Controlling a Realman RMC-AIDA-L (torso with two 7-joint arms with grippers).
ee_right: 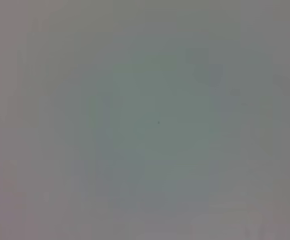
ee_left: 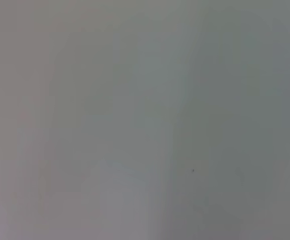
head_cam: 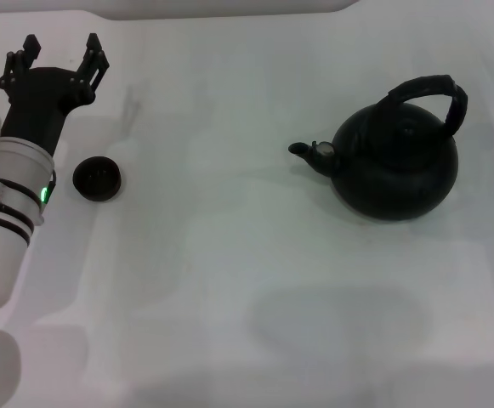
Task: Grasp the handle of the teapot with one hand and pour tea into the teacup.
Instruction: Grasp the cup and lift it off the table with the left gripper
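In the head view the round matte-black teapot [head_cam: 395, 166] stands on the white table at the right, its short spout pointing left and its ribbed black arched handle [head_cam: 429, 92] rising over its top. The tiny black teacup [head_cam: 97, 178] sits at the left. My left gripper [head_cam: 58, 58] is open and empty at the far left, beyond the teacup and apart from it. My right gripper is out of view. No tea shows. Both wrist views show only a plain pale surface.
The white table [head_cam: 229, 255] runs across the whole head view, with a broad stretch between teacup and teapot. Its back edge shows along the top.
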